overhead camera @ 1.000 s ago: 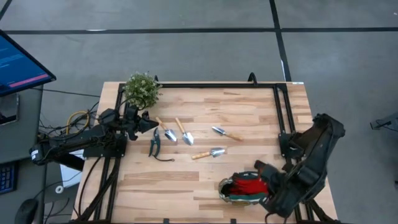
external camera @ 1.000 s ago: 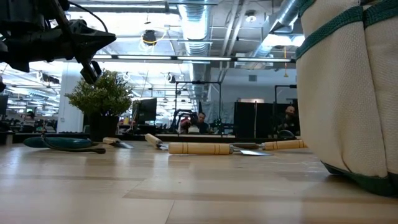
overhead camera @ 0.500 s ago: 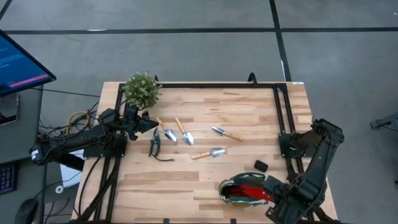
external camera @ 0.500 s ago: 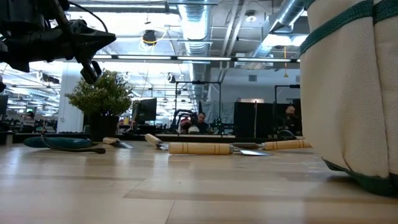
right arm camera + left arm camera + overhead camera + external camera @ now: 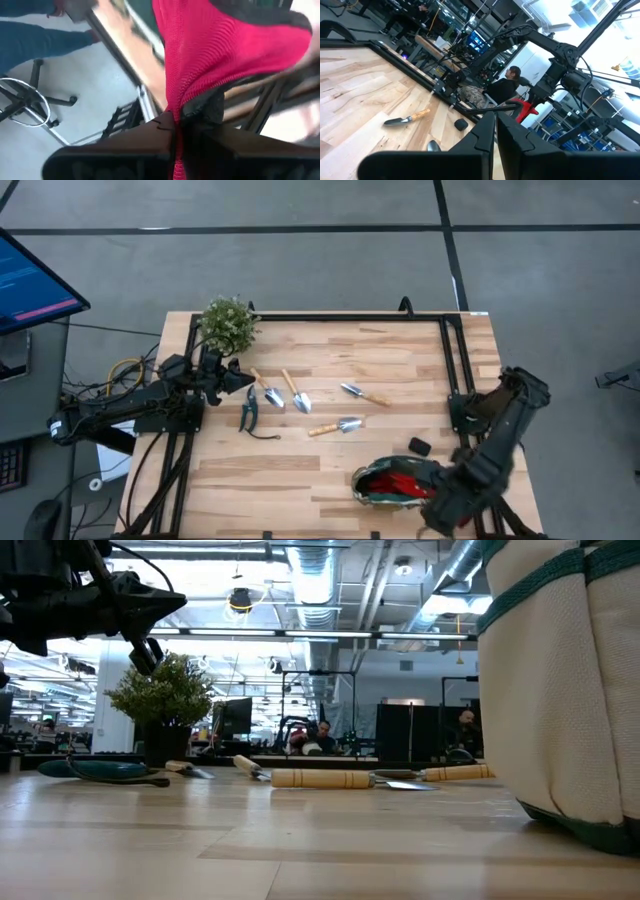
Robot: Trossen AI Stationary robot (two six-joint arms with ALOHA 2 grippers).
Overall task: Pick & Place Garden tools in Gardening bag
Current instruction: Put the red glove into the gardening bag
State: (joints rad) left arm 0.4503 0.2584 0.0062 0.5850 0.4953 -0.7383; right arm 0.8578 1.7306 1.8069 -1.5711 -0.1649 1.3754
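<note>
The right claw (image 5: 172,125) is clenching a fold of the red knitted gloves (image 5: 400,478) just to the right of the mouth of the small beige canvas bag with green trim (image 5: 366,492), which is sitting at the near right of the pale wooden counter (image 5: 330,350). To do this step well, the claw should probably be lowering until the fabric is sinking fully past the rim before letting go, so no cuff is draping over the edge; the bag looks soft, so pressing its wall may tip it. The left claw (image 5: 240,383), fingers nearly together and carrying nothing, is hovering beside the dark-handled pruning shears (image 5: 248,408). Four wooden-handled silver trowels and forks (image 5: 297,393) are lying mid-counter, well apart from the bag.
</note>
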